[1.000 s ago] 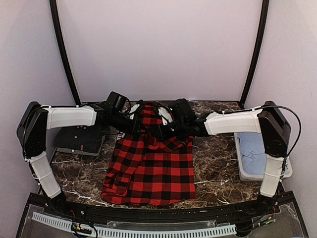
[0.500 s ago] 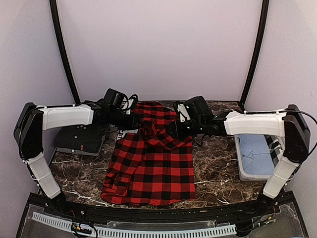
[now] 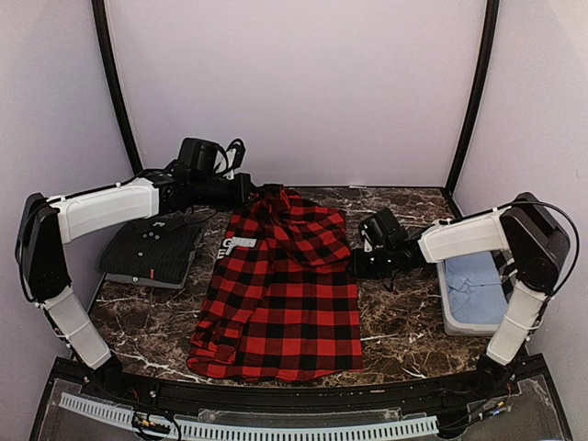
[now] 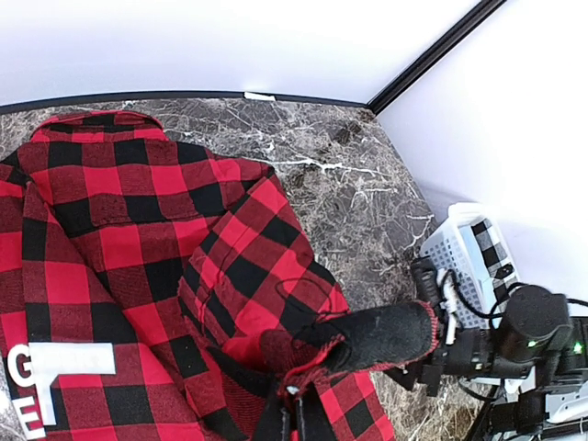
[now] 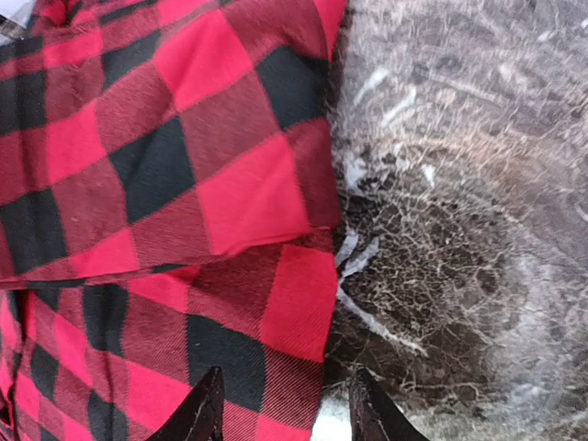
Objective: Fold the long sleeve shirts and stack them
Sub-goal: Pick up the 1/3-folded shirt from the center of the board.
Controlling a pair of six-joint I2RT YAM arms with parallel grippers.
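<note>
I see the red shirt lying spread out in the middle of the bench. Its collar end is at the far side and its hem is near the arm bases. Some of its cloth is folded over the chest. White letters and a white patch show on its left side.

My left gripper is up at the far end of the red shirt, by the collar. In the left wrist view its tips are close together and a bit of red cloth runs up between them. So it is pinching the red shirt.

My right gripper sits low at the right edge of the red shirt. In the right wrist view its fingers are spread wide. One is over the cloth and one is over the bare bench, and nothing is held between them.

The dark shirt lies folded on the left part of the bench, just beside the red shirt and under my left arm.

A white basket stands at the right side of the bench with a blue cloth in it.
</note>
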